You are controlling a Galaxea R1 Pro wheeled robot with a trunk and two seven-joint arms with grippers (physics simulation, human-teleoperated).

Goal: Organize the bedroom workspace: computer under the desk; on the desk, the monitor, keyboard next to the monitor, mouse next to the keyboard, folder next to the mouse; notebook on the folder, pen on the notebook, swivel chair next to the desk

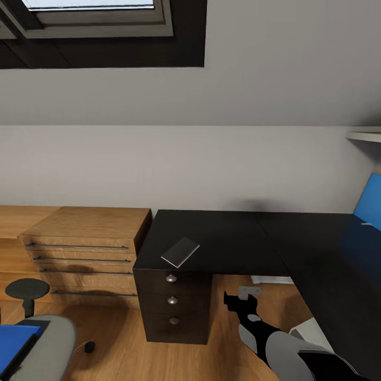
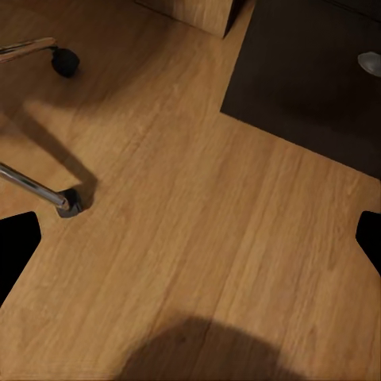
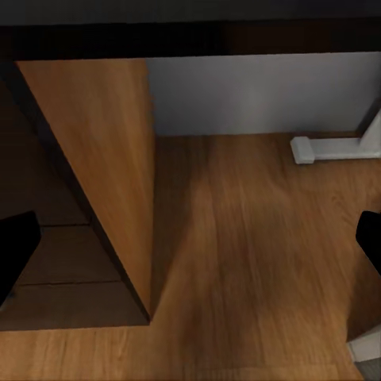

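- Looking down from the head camera, I see the desk (image 1: 238, 233), its glossy black top bending in an L along the wall and down my right side.
- The notebook (image 1: 180, 251) lies flat and askew on the desk's near left corner, just above the black drawer unit (image 1: 173, 304) with its three round silver knobs.
- The light-wood drawer chest (image 1: 87, 248) stands just beside the drawer unit, against the wall.
- The swivel chair (image 1: 39, 344) sits at the lower left on the wood floor (image 1: 121, 354), well apart from the desk; the folder (image 1: 16, 338) rests on its seat, partly cut off by the frame edge.
- A blue panel (image 1: 369, 203) stands at the far right, behind the desk's long arm.
- My right gripper (image 1: 239, 300) hangs low to the right of the drawer unit, below the desk edge. In the right wrist view its fingertips (image 3: 16, 246) stand wide apart with nothing between them, and a white desk leg foot (image 3: 329, 148) shows ahead on the floor.
- In the left wrist view the left gripper (image 2: 190, 238) is likewise spread and unloaded, pointed at the floor, with chrome chair legs and black castors (image 2: 67, 202) off to one side.
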